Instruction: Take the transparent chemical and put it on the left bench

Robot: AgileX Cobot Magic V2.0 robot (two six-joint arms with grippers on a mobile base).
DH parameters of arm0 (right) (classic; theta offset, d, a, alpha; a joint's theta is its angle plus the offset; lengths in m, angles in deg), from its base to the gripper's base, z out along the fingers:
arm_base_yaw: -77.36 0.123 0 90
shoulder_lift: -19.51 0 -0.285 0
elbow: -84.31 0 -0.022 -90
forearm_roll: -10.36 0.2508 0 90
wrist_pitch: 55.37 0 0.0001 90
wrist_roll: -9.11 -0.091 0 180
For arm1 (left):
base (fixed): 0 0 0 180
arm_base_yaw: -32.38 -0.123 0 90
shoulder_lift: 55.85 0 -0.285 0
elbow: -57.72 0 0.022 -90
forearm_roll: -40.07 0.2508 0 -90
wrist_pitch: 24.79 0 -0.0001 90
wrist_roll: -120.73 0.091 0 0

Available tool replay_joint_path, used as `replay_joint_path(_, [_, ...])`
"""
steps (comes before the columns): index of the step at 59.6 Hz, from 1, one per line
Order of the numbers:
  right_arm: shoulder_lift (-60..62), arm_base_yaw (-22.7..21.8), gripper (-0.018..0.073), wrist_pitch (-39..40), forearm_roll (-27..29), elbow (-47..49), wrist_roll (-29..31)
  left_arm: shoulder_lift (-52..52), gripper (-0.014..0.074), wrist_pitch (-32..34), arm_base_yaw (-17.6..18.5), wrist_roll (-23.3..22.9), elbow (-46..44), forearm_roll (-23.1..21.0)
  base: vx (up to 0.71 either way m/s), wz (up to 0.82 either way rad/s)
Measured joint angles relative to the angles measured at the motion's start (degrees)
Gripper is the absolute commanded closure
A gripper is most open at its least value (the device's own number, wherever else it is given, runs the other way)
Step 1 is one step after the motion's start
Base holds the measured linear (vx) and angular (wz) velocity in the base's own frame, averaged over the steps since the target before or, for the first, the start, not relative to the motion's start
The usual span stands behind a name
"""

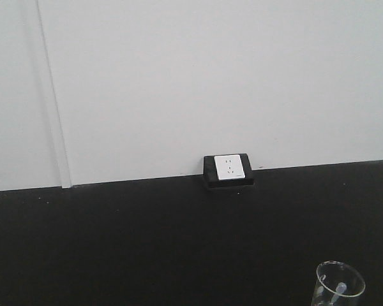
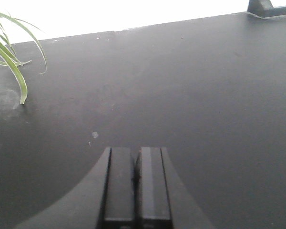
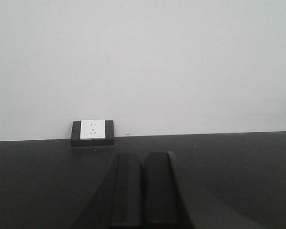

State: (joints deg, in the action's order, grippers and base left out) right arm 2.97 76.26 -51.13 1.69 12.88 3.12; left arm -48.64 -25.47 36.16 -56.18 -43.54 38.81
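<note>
The black worktop (image 1: 115, 242) with the wall socket (image 1: 230, 167) leaves open room ahead of both claws. A glass beaker (image 1: 339, 284) stands low on the right, probably nearer the right claw (image 3: 143, 157). That claw and the left claw (image 2: 136, 153) are both pressed together, holding nothing. Pale stems stand upright in the beaker. One may be the clear dropper (image 1: 340, 288), but I cannot tell.

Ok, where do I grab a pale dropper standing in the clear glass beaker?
Take its upper end, coming straight down through the open rim: the wall of the clear glass beaker surrounds the pale droppers on every side. The frame cuts them off, so I cannot tell which is colourless.
</note>
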Motion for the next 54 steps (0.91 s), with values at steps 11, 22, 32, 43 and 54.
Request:
replay_joint_path(11, [-15.73, 0.0, 0.0548, 1.57, -1.19, 10.24, -0.07, 0.0, 0.06, 0.0, 0.0, 0.0, 0.0, 0.0, 0.0, 0.0])
replay_joint_path(22, [-27.65, 0.0, 0.045, 1.53, -0.99, 11.98, -1.38, 0.0, 0.06, 0.0, 0.0, 0.0, 0.0, 0.0, 0.0, 0.0])
replay_joint_path(32, [-35.78, 0.0, 0.0246, 1.51, 0.14, 11.98, -1.91, 0.0, 0.06, 0.0, 0.0, 0.0, 0.0, 0.0, 0.0, 0.0])
replay_joint_path(43, [-44.05, 0.0, 0.008, 6.54, 1.34, 12.02, -1.94, 0.0, 0.06, 0.0, 0.0, 0.0, 0.0, 0.0, 0.0, 0.0])
replay_joint_path(54, [-54.27, 0.0, 0.007, 18.14, -8.69, 12.02, 1.8, 0.0, 0.06, 0.0, 0.0, 0.0, 0.0, 0.0, 0.0, 0.0])
